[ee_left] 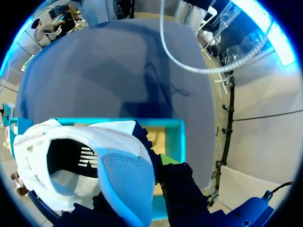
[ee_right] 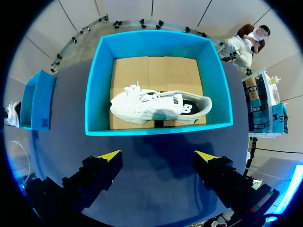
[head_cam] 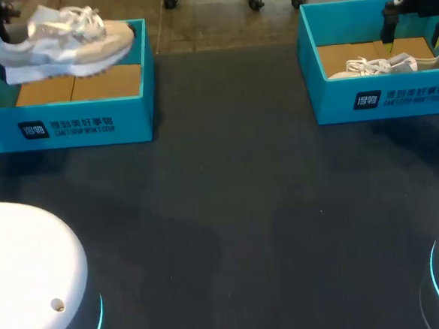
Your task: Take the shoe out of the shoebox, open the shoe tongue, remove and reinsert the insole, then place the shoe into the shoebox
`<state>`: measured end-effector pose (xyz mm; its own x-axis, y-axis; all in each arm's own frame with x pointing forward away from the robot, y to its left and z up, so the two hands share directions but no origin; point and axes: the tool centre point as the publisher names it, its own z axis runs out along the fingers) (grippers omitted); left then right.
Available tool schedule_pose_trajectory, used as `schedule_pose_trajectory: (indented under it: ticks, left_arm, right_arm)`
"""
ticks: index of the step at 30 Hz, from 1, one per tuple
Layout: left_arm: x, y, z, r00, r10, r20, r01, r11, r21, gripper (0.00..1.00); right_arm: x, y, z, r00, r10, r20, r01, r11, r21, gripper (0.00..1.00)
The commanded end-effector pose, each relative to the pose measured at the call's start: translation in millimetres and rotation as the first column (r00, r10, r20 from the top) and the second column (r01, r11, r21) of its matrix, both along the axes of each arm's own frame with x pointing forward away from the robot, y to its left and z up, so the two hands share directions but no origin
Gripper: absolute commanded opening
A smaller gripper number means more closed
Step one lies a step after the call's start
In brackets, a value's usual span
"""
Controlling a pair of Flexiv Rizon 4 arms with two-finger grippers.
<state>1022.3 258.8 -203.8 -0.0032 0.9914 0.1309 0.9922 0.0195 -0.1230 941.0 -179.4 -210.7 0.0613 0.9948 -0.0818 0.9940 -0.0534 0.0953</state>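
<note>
The left gripper [ee_left: 102, 182] is clamping the heel of a white-and-grey lace-up sneaker [head_cam: 67, 39], holding it roughly level above the open teal cardboard shoebox [head_cam: 73, 122] sitting at ten o'clock on the dark matte table [head_cam: 230, 209]. The shoe's toe is pointing toward three o'clock, and its thick white sole is hanging over the box. Below it, the box's flat brown cardboard floor is lying bare. In the left wrist view, the padded collar is gaping open and a soft pale-blue heel panel is sitting between the fingers.

At two o'clock, a second teal cardboard shoebox [head_cam: 380, 97] is holding a second white sneaker [ee_right: 158, 106], which is standing upright on the brown floor with its laces loose. The right gripper [ee_right: 157, 156] is hovering above this box, with its fingers spread wide and touching nothing.

Between the two straight-walled boxes, a broad stretch of smooth tabletop is running open from twelve o'clock down to six.
</note>
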Motion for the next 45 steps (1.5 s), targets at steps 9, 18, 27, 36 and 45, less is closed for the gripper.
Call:
schedule_pose_trajectory:
  ticks: [9, 18, 27, 36, 45]
  left_arm:
    - [-133.8, -43, -7, 0.935, -0.067, 0.350, 0.065, 0.998, 0.018, 0.00]
    - [-193.0, -85, -18, 0.912, -0.151, 0.381, 0.145, 0.988, 0.045, 0.00]
    - [-239.0, -130, -33, 0.889, -0.206, 0.408, 0.195, 0.978, 0.068, 0.00]
    - [-239.0, -130, -33, 0.889, -0.206, 0.408, 0.195, 0.978, 0.068, 0.00]
    - [-253.2, -149, -53, 0.908, -0.231, 0.349, 0.224, 0.973, 0.063, 0.00]
  right_arm:
    - [-0.4, 0, 0, 1.000, -0.001, 0.001, 0.001, 1.000, 0.000, 1.00]
    - [-0.4, 0, 0, 1.000, -0.001, 0.001, 0.001, 1.000, 0.000, 1.00]
    - [-0.4, 0, 0, 1.000, -0.001, 0.001, 0.001, 1.000, 0.000, 1.00]
    - [-0.4, 0, 0, 1.000, -0.001, 0.001, 0.001, 1.000, 0.000, 1.00]
    - [-0.4, 0, 0, 1.000, -0.001, 0.001, 0.001, 1.000, 0.000, 1.00]
